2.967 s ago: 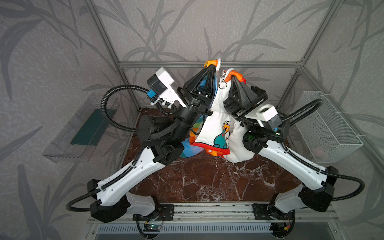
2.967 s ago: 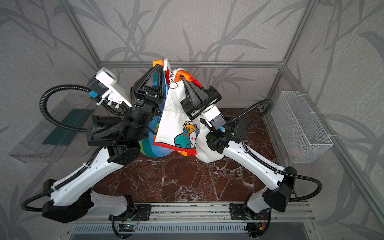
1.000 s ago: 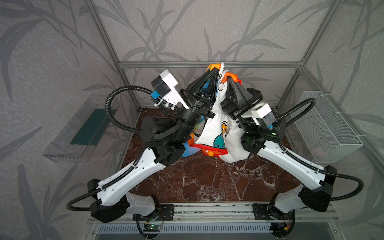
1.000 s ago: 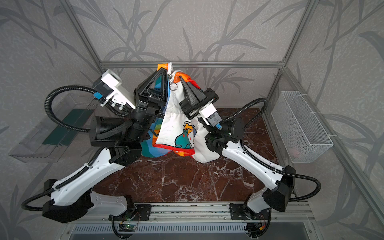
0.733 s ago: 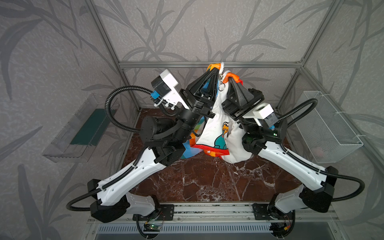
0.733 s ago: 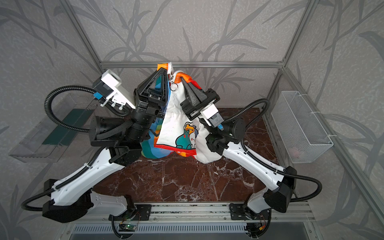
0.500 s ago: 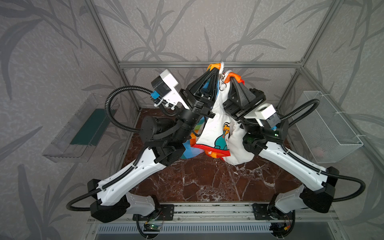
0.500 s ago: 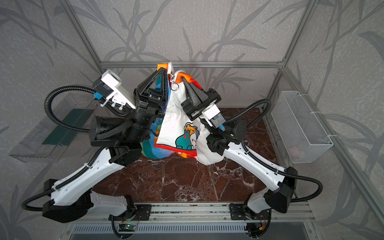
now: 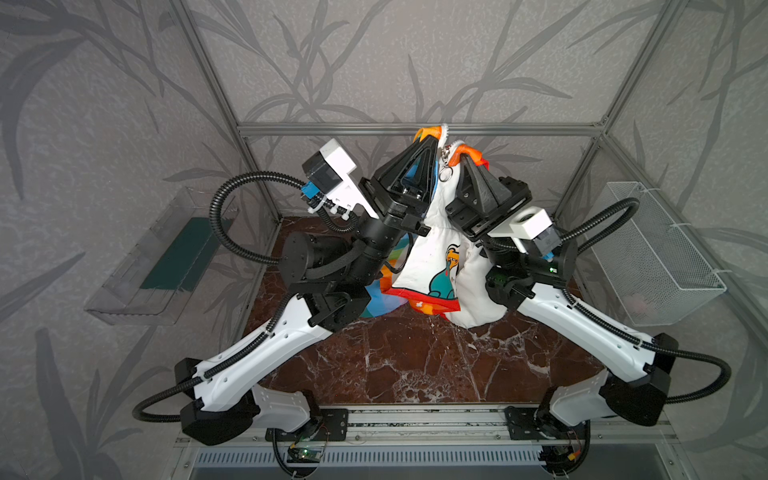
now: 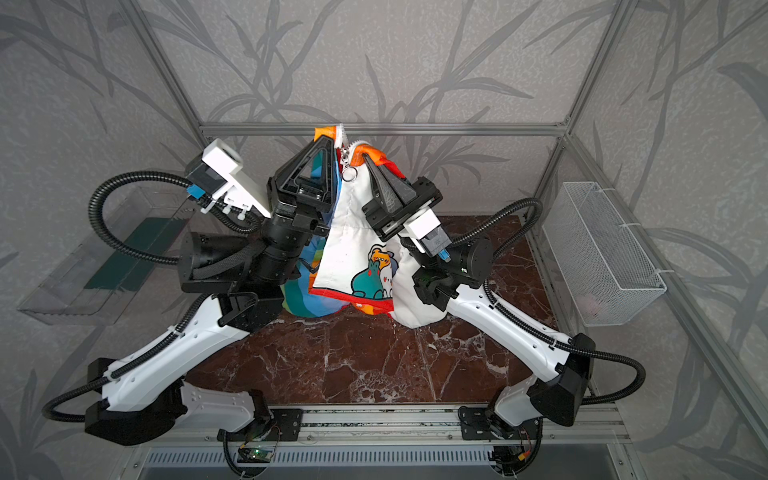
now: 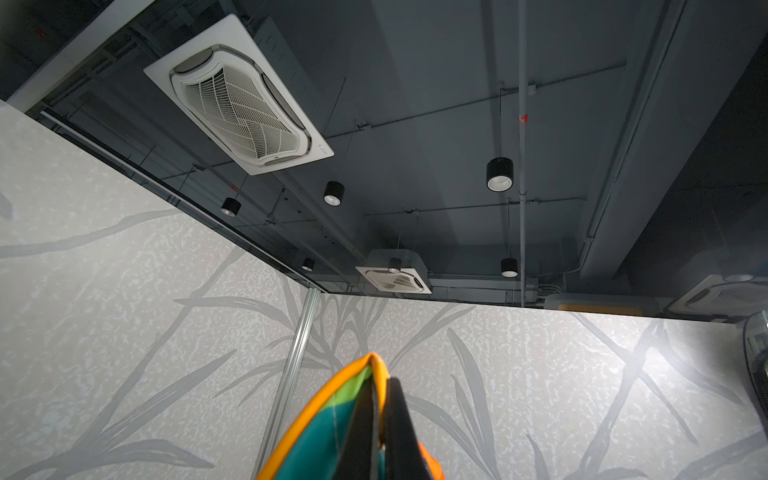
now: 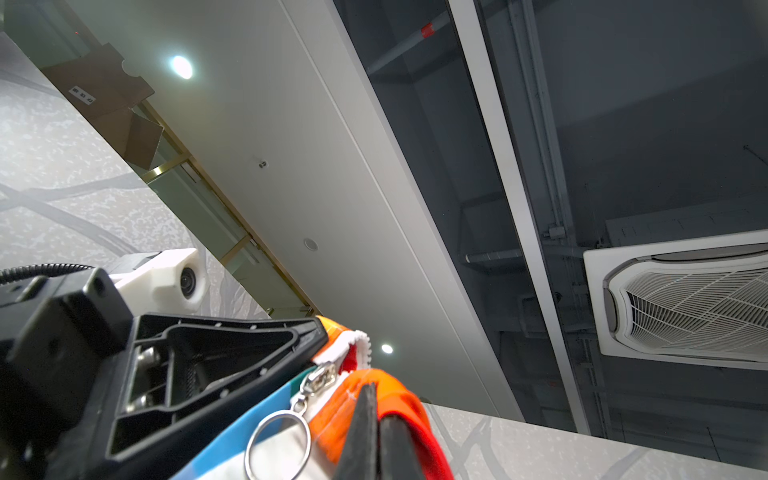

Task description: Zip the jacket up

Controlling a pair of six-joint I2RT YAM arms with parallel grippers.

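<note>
Aluminium rail (image 9: 415, 424) nearest, carrying both arm bases. Past it, brown marble table (image 9: 415, 361), veined white. From the rail the left arm (image 9: 266, 353) and right arm (image 9: 582, 328) rise and lean inward over the table's back half.

Between them hangs the jacket (image 9: 432, 253), strung up in the air by its top edge. Both top views show a white quilted front with a teal cartoon animal and a red band along the hem. A rainbow panel (image 10: 303, 303) sits behind the left arm's wrist. A white padded lobe droops lowest on the right side; whether it touches the marble, cannot tell.

Up top, left gripper (image 9: 433, 139) points upward, clamped on the jacket's orange-edged top. Left wrist view: its two black fingers (image 11: 361, 436) pressed together, orange and teal cloth pinched between. Just beside it and slightly lower, right gripper (image 9: 462, 157), likewise clenched on the jacket. Right wrist view: its fingers (image 12: 361, 436) closed on an orange-red fold.

Between the two grips: white zipper teeth (image 12: 368, 340) and a metal slider (image 12: 318, 378) high up near the collar. The ring pull (image 9: 444, 174) dangles free below, touched by neither gripper.

Farther out: clear tray (image 9: 153, 257) at the left side, wire basket (image 9: 660, 257) at the right. Frame bar (image 9: 332, 129) runs behind the jacket's top, then a grey leaf-patterned wall (image 9: 374, 62).
</note>
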